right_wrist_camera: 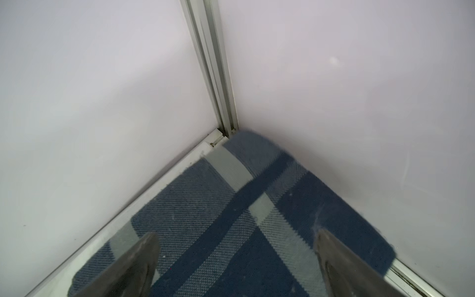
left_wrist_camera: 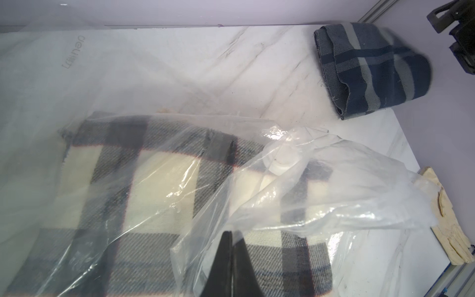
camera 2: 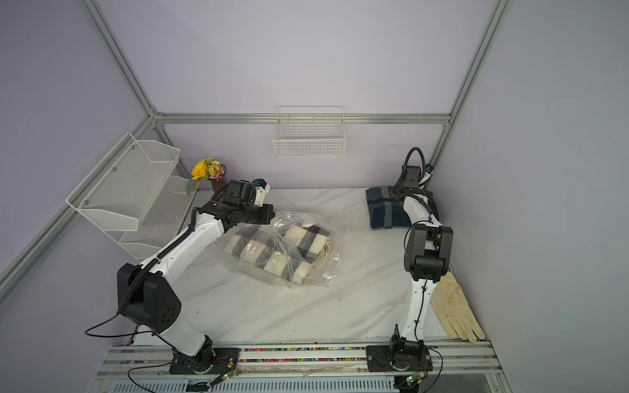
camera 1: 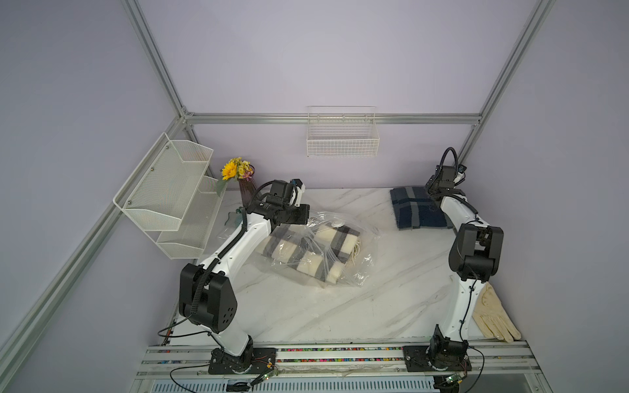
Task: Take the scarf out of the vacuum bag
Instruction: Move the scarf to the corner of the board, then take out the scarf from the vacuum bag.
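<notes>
The vacuum bag (left_wrist_camera: 347, 185) is being pinched by the closed left gripper (left_wrist_camera: 230, 239), its cream plaid scarf (left_wrist_camera: 164, 177) lying inside just beyond the tips, while the blue scarf (right_wrist_camera: 295, 205) in the far corner is being overhung by the wide-open, empty right gripper (right_wrist_camera: 236, 232).

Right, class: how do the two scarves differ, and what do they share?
The blue scarf is navy with grey stripes; the cream scarf has grey checks. The blue scarf lies bare in the corner; the cream scarf sits inside the bag. The open right pincer is over the blue scarf; the shut left pincer pinches the cream scarf's bag. Both are folded.
</notes>
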You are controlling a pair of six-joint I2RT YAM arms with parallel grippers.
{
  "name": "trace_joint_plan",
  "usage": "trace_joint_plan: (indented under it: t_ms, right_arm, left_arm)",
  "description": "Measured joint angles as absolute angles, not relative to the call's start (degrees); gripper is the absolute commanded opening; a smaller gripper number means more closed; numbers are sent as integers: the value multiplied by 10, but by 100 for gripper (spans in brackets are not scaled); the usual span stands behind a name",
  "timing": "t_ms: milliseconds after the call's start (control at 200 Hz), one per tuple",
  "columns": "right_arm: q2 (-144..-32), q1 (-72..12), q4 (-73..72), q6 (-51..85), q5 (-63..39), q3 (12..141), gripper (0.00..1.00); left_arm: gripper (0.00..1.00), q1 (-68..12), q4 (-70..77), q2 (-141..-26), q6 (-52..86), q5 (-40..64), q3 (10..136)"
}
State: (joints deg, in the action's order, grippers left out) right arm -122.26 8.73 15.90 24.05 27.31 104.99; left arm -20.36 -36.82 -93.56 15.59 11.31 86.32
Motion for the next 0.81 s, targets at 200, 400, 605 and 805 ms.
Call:
trace_joint_plan:
  t_ms: [200,400,605,805]
  right_arm:
    - [-1196,86,166,257,259,1026,97]
    - [-1088,79,185,291,216,924,97]
    - [-932,23,206,322,127,799,97]
    - [-784,-36,213,362,-4,652,93]
  left_arm:
    - [0,-229,-364,-891,153,113,851]
    - [0,-257,-360,-867,152,110,832]
    - [0,-280,-358,-856,152,99,806]
    - [0,-299,-354,-855,152,93,799]
